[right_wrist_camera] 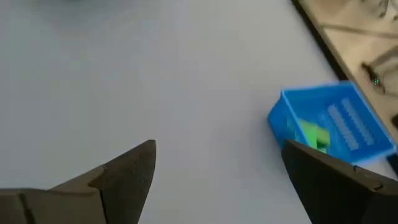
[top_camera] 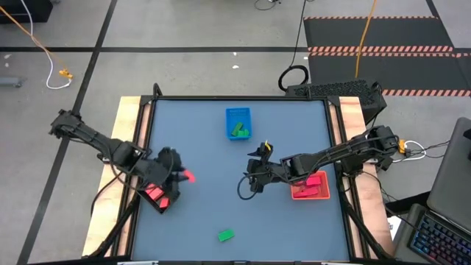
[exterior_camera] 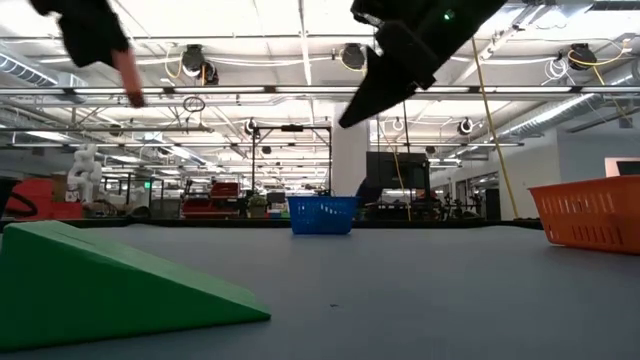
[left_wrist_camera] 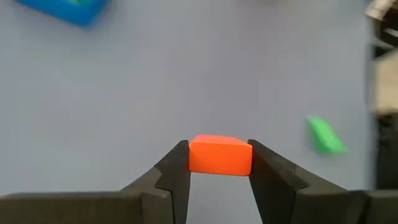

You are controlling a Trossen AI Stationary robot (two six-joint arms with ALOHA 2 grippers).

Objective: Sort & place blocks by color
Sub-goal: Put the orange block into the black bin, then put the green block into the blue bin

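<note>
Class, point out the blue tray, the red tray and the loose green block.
blue tray (top_camera: pixel 237 115), high view, bare floor at its far end.
red tray (top_camera: pixel 301 193), high view, near-left rim.
green block (top_camera: pixel 226 235), high view, middle of its top face.

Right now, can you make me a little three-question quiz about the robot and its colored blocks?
1. True or false: the left gripper holds a block.
2. What color are the blocks in the blue tray? A) green B) pink C) red
3. Fill in: the right gripper is ___, holding nothing.

Key:
1. True: its fingers clamp an orange-red block.
2. A: green blocks lie in it.
3. Open. One more green block lies loose on the table.
</note>
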